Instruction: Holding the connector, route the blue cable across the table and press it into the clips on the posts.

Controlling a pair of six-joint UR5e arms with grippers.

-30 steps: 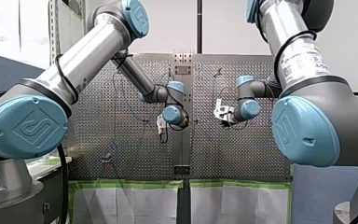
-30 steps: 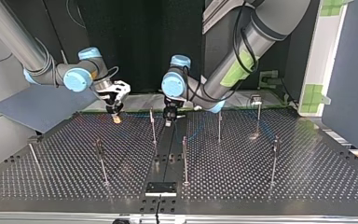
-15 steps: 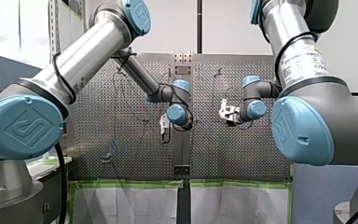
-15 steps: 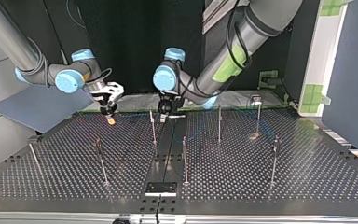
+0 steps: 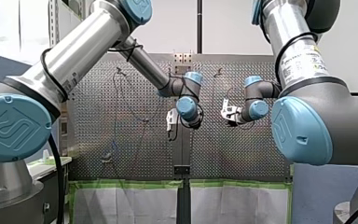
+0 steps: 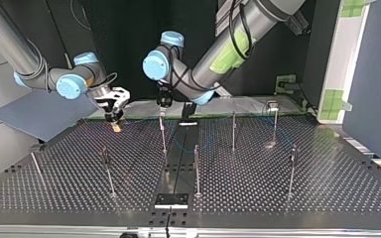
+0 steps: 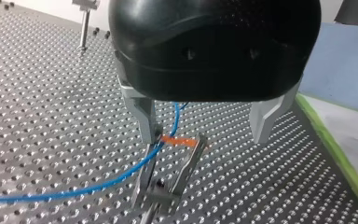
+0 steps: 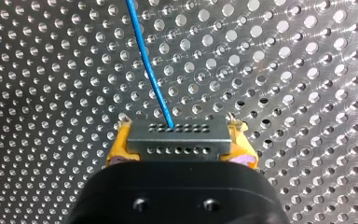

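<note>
- Desk (image 6: 327,198): perforated metal, thin posts (image 6: 196,168) standing well apart across it. Judged step: mid-routing, one clip being worked, connector in hand.
- Left arm (image 5: 74,56): reaches in over the far middle of the desk, and in the top view hangs right above one post (image 6: 162,136).
  - Left jaws are open, metal fingers (image 7: 142,114) spread wide to either side of that post's clip (image 7: 161,195), gripping nothing.
- Right arm (image 5: 303,60): parked near the left one, low over the desk at the top view's left. Right jaws are clamped on the connector (image 8: 177,137), a yellow pad (image 8: 119,145) at each end of it.
- Blue cable (image 8: 147,65): leaves the connector's face and runs ahead over the holes.
  - In the left wrist view it comes down beside one metal finger, crosses a prong of the clip and trails off low over the desk.
  - It looks laid against the fork, not seated; the contact itself is too small to settle.
- Next move, as I judge it: the left arm moves on past this clip, toward the right arm, while the right holds the connector steady, keeping the line taut but not tugging.
- Around:
  - A blue sheet (image 6: 44,116) lies off the desk at the top view's left.
  - A dark plate (image 6: 171,201) sits at the near edge.
  - Green tape (image 7: 340,154) runs along the border.
  - A small orange strip (image 7: 182,141) spans the clip's tips.
- In the way:
  - The prongs stand between the open fingers, so any sideways drift would knock them.
  - The two wrists are near each other.
  - Neighbouring posts could snag slack.
</note>
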